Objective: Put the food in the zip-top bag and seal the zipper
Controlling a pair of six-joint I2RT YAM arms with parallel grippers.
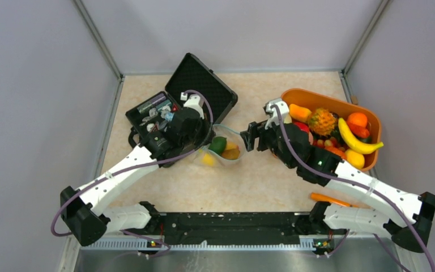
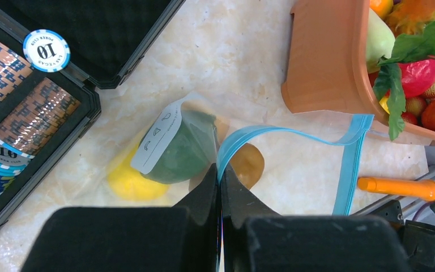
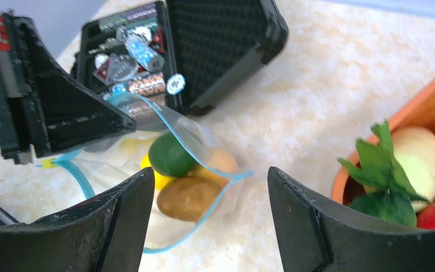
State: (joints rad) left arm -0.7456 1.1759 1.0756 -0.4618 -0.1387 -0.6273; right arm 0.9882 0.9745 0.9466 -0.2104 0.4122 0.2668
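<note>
Your left claw (image 2: pixel 221 173) clamps the teal zipper (image 2: pixel 350 164); right claw (image 3: pixel 209 177) stands apart, empty; beige marbled tabletop (image 1: pixel 260 181), grey walls (image 1: pixel 34 85).

The zip-top bag (image 1: pixel 237 135) is held up by the left gripper, between the case (image 1: pixel 201 85) at left and the basket (image 1: pixel 328 100) at right.

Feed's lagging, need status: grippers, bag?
Left gripper shut on zipper. Right gripper open, empty. Zip-top bag unsealed, food inside. Orange basket close on right.

Table (image 1: pixel 272 187) bears black case (image 1: pixel 204 79), zip-top bag (image 1: pixel 233 141), orange basket (image 1: pixel 328 100), perhaps an orange stick (image 1: pixel 331 199).
</note>
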